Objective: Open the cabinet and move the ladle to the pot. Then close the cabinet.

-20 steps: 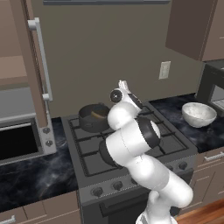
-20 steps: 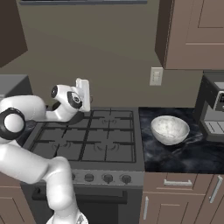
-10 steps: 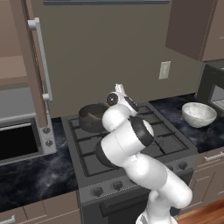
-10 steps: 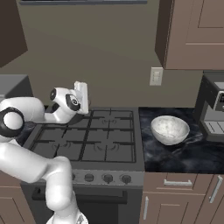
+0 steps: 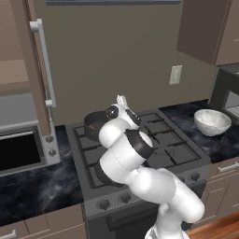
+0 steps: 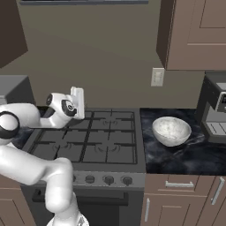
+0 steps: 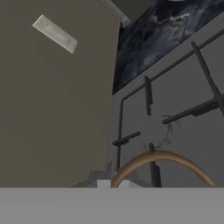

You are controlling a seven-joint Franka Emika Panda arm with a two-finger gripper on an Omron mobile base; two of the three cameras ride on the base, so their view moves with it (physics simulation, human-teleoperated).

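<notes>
Since a second ago your arm has swung left across the stove, carrying the gripper (image 5: 122,100) from the stove's middle toward the pot (image 5: 96,125) at the back left burner; the base has stayed put.

Nearest you, the arm's glossy white links with dark joints fold over the stove (image 6: 103,145), whose matte grey top carries black cast grates. In the hand view a thin brown curved handle, the ladle (image 7: 162,162), arcs up from the bottom edge over a burner; your gripper is not holding the ladle yet. The pot is low, round and dark with a thick rim, just left of the gripper in the left base view.

On the dark marbled tabletop (image 6: 185,154) to the right sits a speckled white bowl (image 6: 171,131), with a dark coffee machine (image 6: 215,112) beyond it. To the left, a microwave (image 5: 23,140) stands under the cabinet (image 5: 18,60), whose brown door with its long silver bar handle hangs open. Behind everything runs a plain taupe wall with a white outlet (image 6: 157,77).
</notes>
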